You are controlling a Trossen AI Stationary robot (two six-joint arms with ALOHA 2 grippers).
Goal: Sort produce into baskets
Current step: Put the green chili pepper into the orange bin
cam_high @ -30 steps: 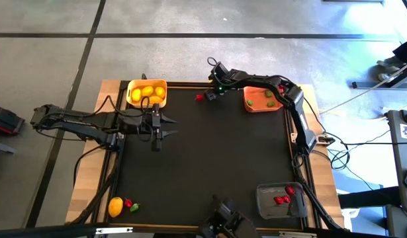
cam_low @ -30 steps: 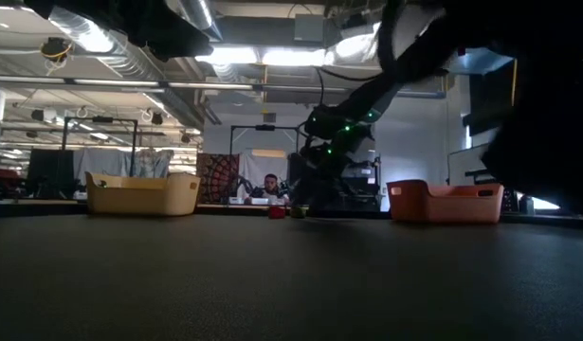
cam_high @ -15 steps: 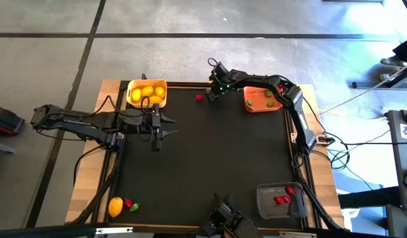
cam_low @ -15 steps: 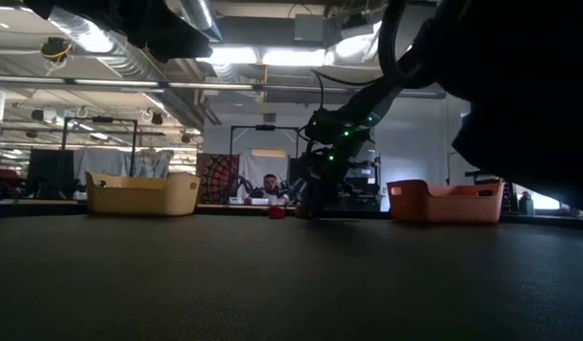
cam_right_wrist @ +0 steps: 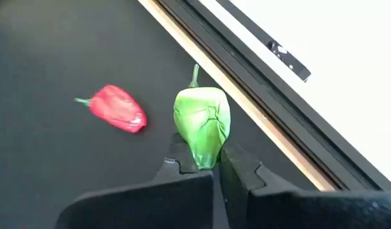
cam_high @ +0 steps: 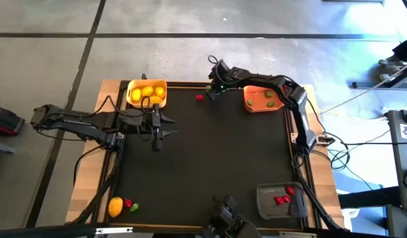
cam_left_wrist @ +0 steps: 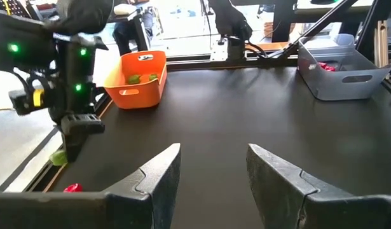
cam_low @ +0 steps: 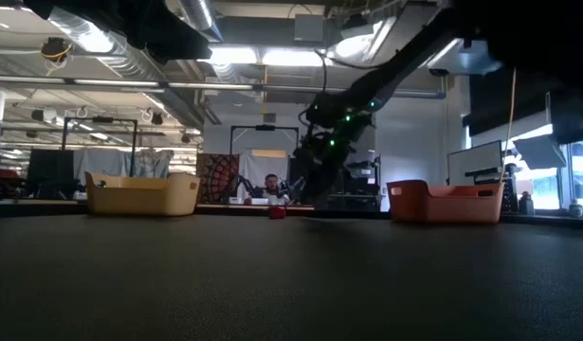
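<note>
the right claw (cam_right_wrist: 208, 166), clenched on a green pepper (cam_right_wrist: 202, 124), hangs at the mat's far edge beside a red pepper (cam_right_wrist: 114, 109), short of the orange basket (cam_high: 263, 99); left claw (cam_left_wrist: 211, 175) released over open mat.

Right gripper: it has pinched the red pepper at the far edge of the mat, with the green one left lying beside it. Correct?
Not quite. The right gripper is shut on the green pepper; the red pepper is the one lying beside it on the mat. The right wrist view shows this; the rest holds.
</note>
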